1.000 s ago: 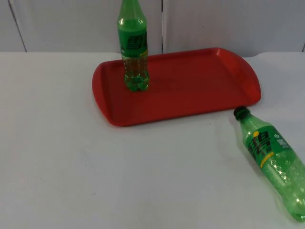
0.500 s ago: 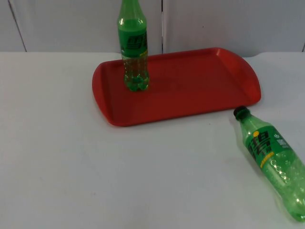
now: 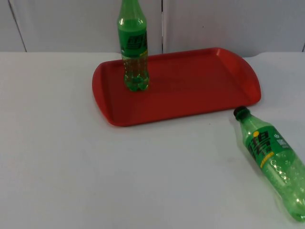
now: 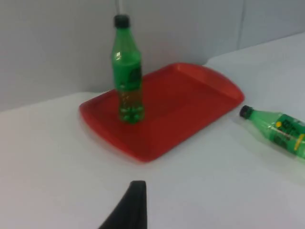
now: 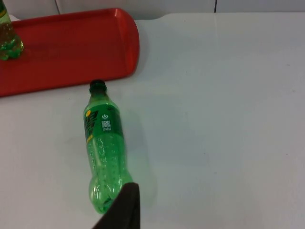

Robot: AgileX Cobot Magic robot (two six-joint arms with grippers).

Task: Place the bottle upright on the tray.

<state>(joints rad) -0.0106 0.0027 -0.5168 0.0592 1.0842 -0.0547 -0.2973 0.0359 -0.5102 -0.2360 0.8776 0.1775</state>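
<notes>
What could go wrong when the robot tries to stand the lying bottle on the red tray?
The lying bottle is round and on its side on the table, so it may roll or slip when gripped. The standing bottle on the tray is tall and narrow; a bump could topple it. The lying bottle's cap nearly touches the tray's rim and may catch there.

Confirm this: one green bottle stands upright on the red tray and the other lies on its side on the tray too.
Not quite. The lying green bottle is on the white table, off the red tray, as the top view shows. The upright green bottle does stand on the tray.
</notes>
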